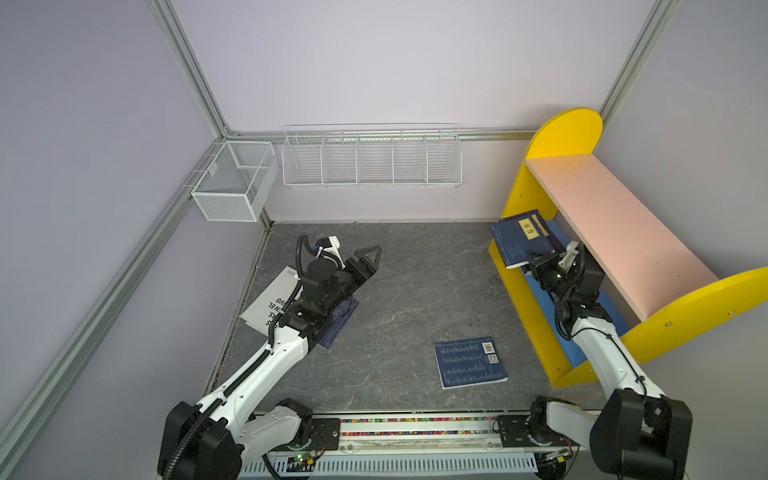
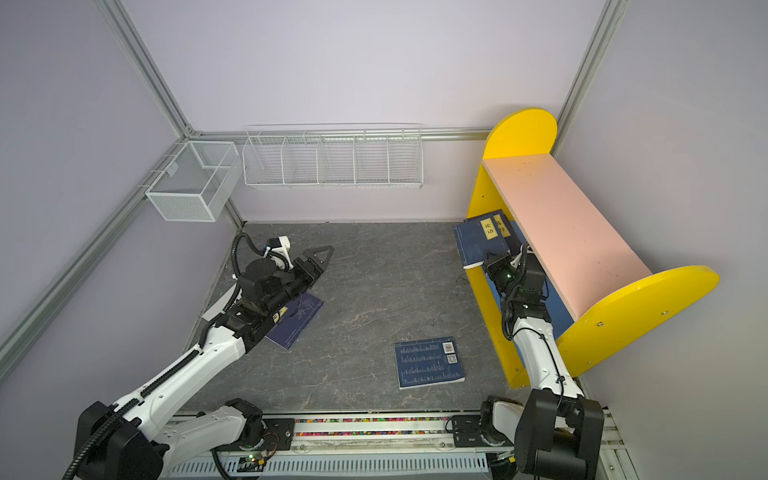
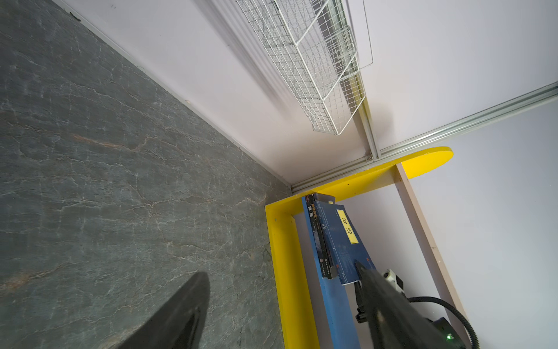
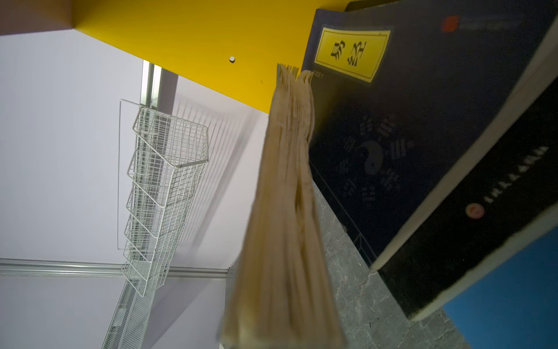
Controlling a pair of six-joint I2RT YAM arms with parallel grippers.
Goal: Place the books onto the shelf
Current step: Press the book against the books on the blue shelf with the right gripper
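Observation:
The shelf [image 1: 615, 232] stands at the right, with yellow sides, a pink upper board and a blue lower board [image 1: 540, 303]. At its far end several books lie stacked flat by the yellow panel, among them a navy one with a yellow label [image 4: 377, 121] and a black one [image 4: 483, 226]. My right gripper [image 1: 531, 262] is shut on the top navy book [image 1: 515, 245] at its lower edge. That book's page edges [image 4: 287, 211] hide the fingers in the right wrist view. My left gripper [image 1: 370, 253] hangs open over the table, holding nothing. A navy book [image 1: 338, 324] and a white book [image 1: 270, 303] lie under the left arm. Another navy book [image 1: 469, 361] lies barcode side up.
A white wire divided rack [image 1: 372, 160] hangs on the back wall. A white mesh box basket [image 1: 232, 183] sits in the back left corner. Grey marbled table [image 1: 415, 291] lies between the two arms.

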